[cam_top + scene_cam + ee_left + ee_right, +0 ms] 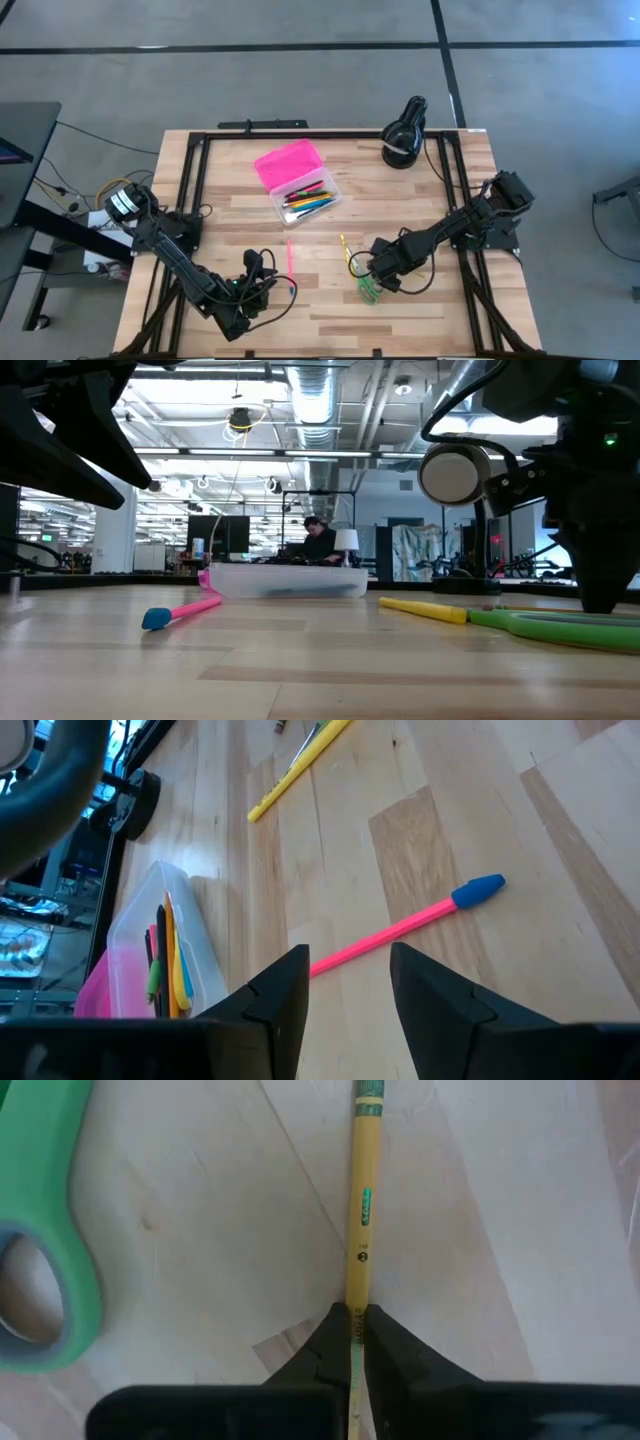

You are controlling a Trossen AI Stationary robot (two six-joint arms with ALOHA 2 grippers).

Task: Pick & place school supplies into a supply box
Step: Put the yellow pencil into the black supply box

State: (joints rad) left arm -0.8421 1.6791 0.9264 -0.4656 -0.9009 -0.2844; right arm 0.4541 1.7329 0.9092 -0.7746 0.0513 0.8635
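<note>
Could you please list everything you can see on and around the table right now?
Clear plastic pencil case with pink hinged lid: one, open, table's far middle.
Coloured pens and pencils inside the case: several; orange, yellow, green, blue.
Pink pencil with blue eraser cap: one, lying on the wood in front of the left gripper.
Yellow wooden pencil: one, on the table, clamped partway along its length.
Green-handled scissors: one pair, beside the yellow pencil.
Black round lamp-like object: one, far right corner.
Person: one, in the room behind.
Left gripper: open, holding nothing.
Right gripper: shut on the yellow pencil.
</note>
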